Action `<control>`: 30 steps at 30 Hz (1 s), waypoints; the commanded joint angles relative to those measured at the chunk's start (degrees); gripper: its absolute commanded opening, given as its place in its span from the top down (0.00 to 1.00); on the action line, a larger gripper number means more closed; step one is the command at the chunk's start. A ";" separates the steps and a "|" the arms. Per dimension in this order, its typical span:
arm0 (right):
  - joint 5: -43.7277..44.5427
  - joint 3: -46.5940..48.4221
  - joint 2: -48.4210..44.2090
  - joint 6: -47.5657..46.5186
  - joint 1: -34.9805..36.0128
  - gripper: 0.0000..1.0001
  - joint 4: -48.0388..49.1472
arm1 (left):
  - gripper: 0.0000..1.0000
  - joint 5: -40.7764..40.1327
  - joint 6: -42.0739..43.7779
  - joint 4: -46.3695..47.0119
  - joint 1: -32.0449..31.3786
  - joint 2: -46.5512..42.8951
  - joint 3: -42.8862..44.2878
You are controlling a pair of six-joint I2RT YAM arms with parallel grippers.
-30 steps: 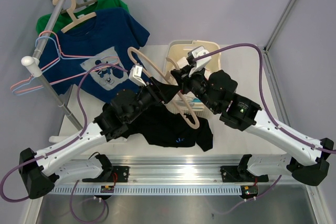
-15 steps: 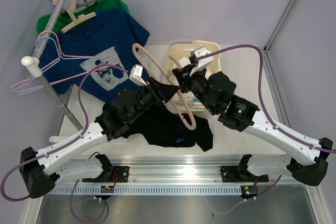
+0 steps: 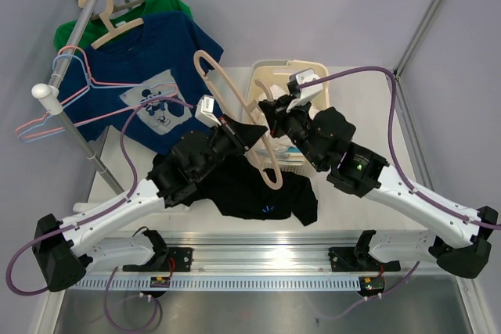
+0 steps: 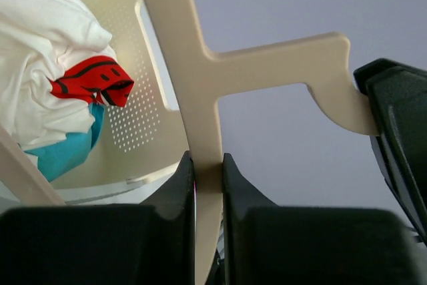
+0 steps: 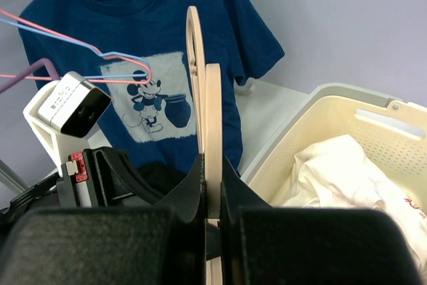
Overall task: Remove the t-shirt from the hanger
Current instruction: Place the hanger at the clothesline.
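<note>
In the overhead view the black t-shirt [image 3: 252,193] lies crumpled on the table [image 3: 352,209], below and free of the wooden hanger [image 3: 233,93], which is held in the air above it. The hanger slants from a rounded end near the blue t-shirt [image 3: 156,60] down toward the basket [image 3: 286,64]. The left gripper [image 3: 252,132] and right gripper [image 3: 271,109] meet it from either side at mid-length, but how tightly they hold is hard to judge from here. The blue shirt hangs on the rack [image 3: 73,37] in front of a green shirt [image 3: 164,1]. The left wrist view settles that grip: the hanger [image 4: 200,98] stands upright between the two fingers [image 4: 179,188], both pressed against its stem with no gap. It also shows the basket's perforated wall [image 4: 147,118] and the white clothes [image 4: 40,65] inside, but no black shirt. The right wrist view shows the hanger [image 5: 212,111] edge-on, pinched between that gripper's closed fingers [image 5: 192,181]. Behind it are the blue shirt [image 5: 167,31], thin wire hangers [image 5: 67,31] and the basket [image 5: 333,118]. A dark patch low at the left may be the black shirt; I cannot tell.
</note>
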 commanded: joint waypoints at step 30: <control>4.16 -18.40 -32.71 9.23 0.01 0.00 3.00 | 1.00 -2.62 -2.19 -2.75 12.47 7.36 26.22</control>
